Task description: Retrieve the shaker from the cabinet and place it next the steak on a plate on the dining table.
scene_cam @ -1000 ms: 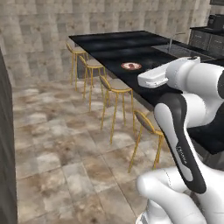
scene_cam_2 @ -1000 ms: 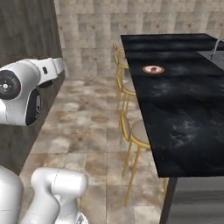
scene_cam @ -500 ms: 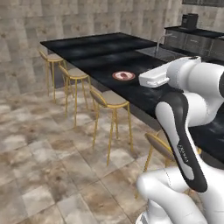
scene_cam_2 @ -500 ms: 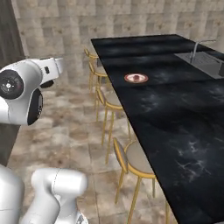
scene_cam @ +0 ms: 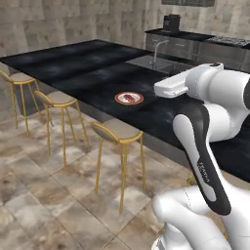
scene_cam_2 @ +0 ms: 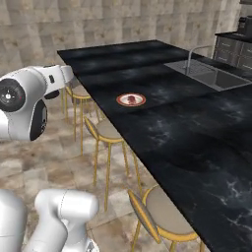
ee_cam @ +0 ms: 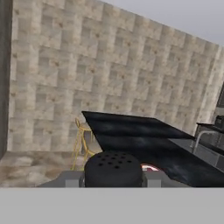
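Up close in the hand view, the shaker (ee_cam: 113, 168) sits right at the bottom, its black perforated cap facing the camera, with the jaws clamped on it from either side. Beyond it the dining table (ee_cam: 131, 135) stretches away as a black marble surface toward a tan stone-tiled wall (ee_cam: 109, 74), and a sliver of the plate (ee_cam: 150, 167) peeks out just to the right of the cap. From the left base view the plate (scene_cam: 129, 98) lies near the near edge of the dining table (scene_cam: 73, 63), the reddish-brown steak (scene_cam: 128, 97) resting in its middle. Three stools (scene_cam: 117, 132) with tan seats and yellow legs stand in a row along that edge on the stone floor (scene_cam: 44, 195). A sink (scene_cam: 154, 62) with a curved tap is set into the surface farther back. In the right base view the plate (scene_cam_2: 131, 100) with the steak (scene_cam_2: 132, 100) shows again, well apart from the sink (scene_cam_2: 209, 74), and the white arm (scene_cam_2: 29, 101) is raised at the left, off the side of the dining table (scene_cam_2: 197, 138).
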Controlling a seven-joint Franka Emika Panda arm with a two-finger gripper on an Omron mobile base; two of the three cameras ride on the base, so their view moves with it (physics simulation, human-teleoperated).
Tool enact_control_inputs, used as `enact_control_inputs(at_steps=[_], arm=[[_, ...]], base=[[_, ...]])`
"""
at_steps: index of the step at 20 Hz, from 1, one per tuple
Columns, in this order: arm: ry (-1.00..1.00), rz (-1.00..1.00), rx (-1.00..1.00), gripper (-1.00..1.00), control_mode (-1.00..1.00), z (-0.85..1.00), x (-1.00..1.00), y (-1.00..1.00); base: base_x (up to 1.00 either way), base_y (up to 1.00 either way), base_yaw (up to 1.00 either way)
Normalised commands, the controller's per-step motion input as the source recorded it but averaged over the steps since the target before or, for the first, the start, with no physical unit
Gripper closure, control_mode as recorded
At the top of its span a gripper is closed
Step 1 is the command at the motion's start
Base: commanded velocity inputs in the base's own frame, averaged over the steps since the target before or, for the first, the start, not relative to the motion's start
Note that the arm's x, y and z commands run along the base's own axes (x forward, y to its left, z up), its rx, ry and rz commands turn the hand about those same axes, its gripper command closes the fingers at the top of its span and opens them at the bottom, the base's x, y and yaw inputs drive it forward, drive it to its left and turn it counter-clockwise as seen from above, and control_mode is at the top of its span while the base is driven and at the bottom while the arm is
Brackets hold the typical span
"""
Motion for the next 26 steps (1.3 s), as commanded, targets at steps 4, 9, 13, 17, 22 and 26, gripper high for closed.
enact_control_inputs(at_steps=[4,9,13,17,22,26], arm=[[0.00,0.00,0.00,1.00,1.00,0.00,0.00,0.00],[0.00,0.00,0.00,1.00,1.00,0.00,0.00,0.00],[0.00,0.00,0.00,1.00,1.00,0.00,0.00,0.00],[0.00,0.00,0.00,1.00,1.00,0.00,0.00,0.00],[0.00,0.00,0.00,1.00,1.00,0.00,0.00,0.00],[0.00,0.00,0.00,1.00,1.00,0.00,0.00,0.00]], base=[[1.00,0.61,-0.41],[1.00,0.19,-0.28],[1.00,0.00,-0.15],[1.00,-0.13,-0.03],[1.00,-0.16,0.03],[0.65,0.00,-0.01]])
